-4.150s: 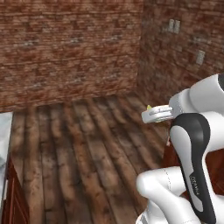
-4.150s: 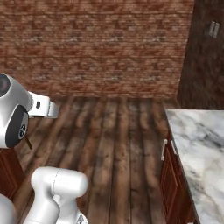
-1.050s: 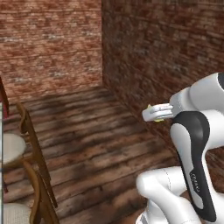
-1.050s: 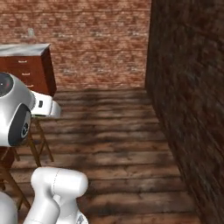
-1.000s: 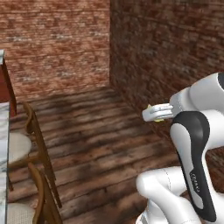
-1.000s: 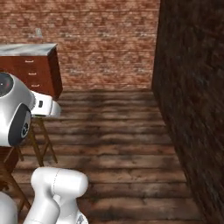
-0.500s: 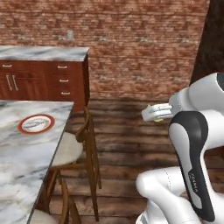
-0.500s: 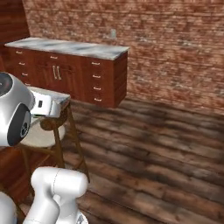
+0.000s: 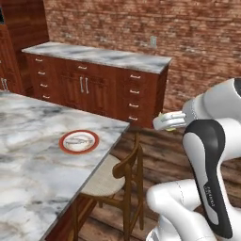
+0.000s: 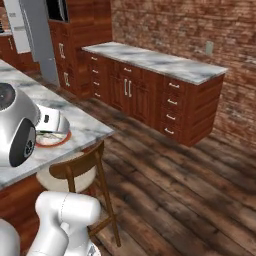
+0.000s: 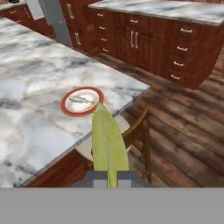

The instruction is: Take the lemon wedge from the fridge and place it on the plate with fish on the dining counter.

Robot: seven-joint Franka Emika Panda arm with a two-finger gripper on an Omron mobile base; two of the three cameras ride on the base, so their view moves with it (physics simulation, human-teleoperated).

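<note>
My gripper (image 11: pixel 112 176) is shut on the lemon wedge (image 11: pixel 107 142), a yellow-green sliver sticking out between the fingertips. In the left base view the gripper (image 9: pixel 159 124) hangs in the air right of the dining counter (image 9: pixel 28 164), the lemon wedge (image 9: pixel 161 115) a small yellow speck at its tip. The red-rimmed plate (image 9: pixel 79 141) with a grey fish lies near the counter's right edge, left of and below the gripper. From the hand the plate (image 11: pixel 82 101) shows just beyond the wedge's tip. The grey fridge (image 10: pixel 41 40) stands far back.
A wooden stool (image 9: pixel 120 181) is tucked under the counter's edge below the plate. Marble-topped drawer cabinets (image 9: pixel 99 82) run along the brick wall behind. Wooden floor (image 10: pixel 190 190) lies to the right of the counter.
The whole view has swung from a bare brick corner to the dining counter, so the base has moved. The plate is now nearer. The gripper stays shut on the wedge.
</note>
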